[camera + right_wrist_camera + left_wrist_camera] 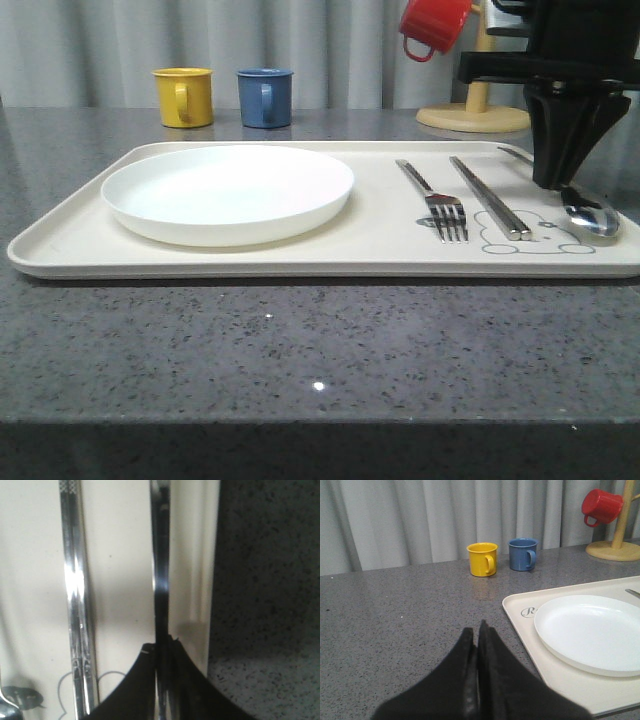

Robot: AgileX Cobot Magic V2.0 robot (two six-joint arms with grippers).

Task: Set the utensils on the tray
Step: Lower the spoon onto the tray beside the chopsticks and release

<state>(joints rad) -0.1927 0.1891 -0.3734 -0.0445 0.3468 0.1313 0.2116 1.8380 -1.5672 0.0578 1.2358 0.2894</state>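
The cream tray [60,240] lies on the grey table and carries the white plate [228,190], the fork [435,200], the chopsticks [490,197] and the spoon [590,216]. My right gripper [553,180] stands low over the tray's right end. It is shut on the spoon's thin handle [160,570], which runs out between its fingertips [162,642], while the bowl rests on the tray. The chopsticks [76,595] lie parallel beside it. My left gripper [477,628] is shut and holds nothing. It hovers over bare table just left of the tray [520,615] and plate [592,630].
A yellow mug [183,96] and a blue mug [265,96] stand behind the tray. A red mug [433,25] hangs on a wooden mug tree [475,110] at the back right. The tray's right rim [210,580] lies close beside the spoon handle.
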